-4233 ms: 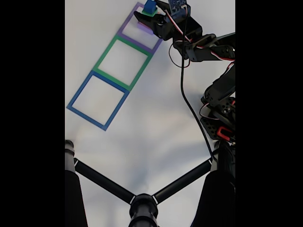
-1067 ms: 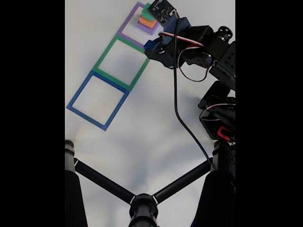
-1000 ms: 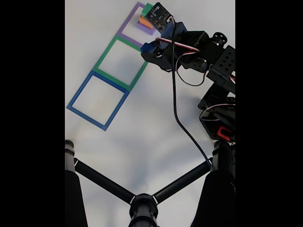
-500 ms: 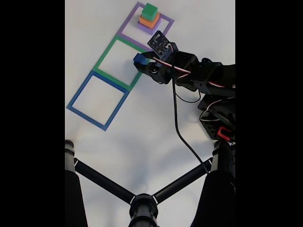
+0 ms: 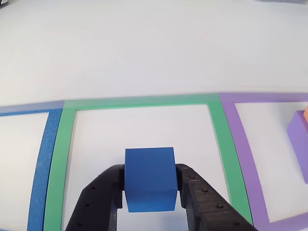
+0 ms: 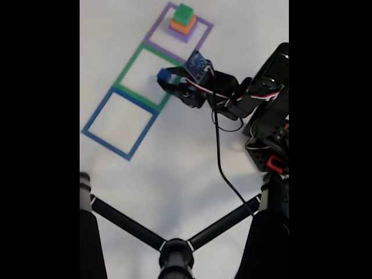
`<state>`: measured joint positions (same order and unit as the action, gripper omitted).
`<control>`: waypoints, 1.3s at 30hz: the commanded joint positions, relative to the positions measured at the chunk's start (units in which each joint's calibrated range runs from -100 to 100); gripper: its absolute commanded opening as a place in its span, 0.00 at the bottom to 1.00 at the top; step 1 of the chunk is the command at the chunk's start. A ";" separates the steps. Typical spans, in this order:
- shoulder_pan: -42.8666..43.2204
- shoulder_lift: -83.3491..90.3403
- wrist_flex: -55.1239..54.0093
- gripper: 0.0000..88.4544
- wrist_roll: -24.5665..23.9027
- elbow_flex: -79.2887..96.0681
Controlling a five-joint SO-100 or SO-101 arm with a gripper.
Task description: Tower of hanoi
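Low over the green square (image 5: 142,102), arm (image 6: 244,96) stretched forward, tool (image 5: 150,185) pinching the blue cube (image 5: 149,178).

The pincer (image 6: 163,77) holds a cube (image 5: 149,178) over the middle square (image 6: 150,77) (stacked blocks (image 6: 183,22) sit in the far one).

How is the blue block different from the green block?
The blue block is pinched in the gripper over the green square; the green block tops the stack in the purple square. Blue sits alone; green rests on an orange block. Both look like small cubes.
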<state>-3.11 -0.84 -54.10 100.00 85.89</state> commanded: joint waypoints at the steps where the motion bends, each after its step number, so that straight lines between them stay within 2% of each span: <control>1: -0.21 -5.73 -5.19 0.06 0.00 -4.70; 14: 0.48 -17.51 -14.66 0.07 0.00 -8.79; 25: -0.28 -24.48 -13.85 0.11 0.00 -19.51; 31: -1.58 -26.40 -13.29 0.18 0.00 -19.70; 39: -1.35 -21.20 -10.13 0.22 0.00 -16.97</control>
<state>-4.18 -27.96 -67.00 100.00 67.31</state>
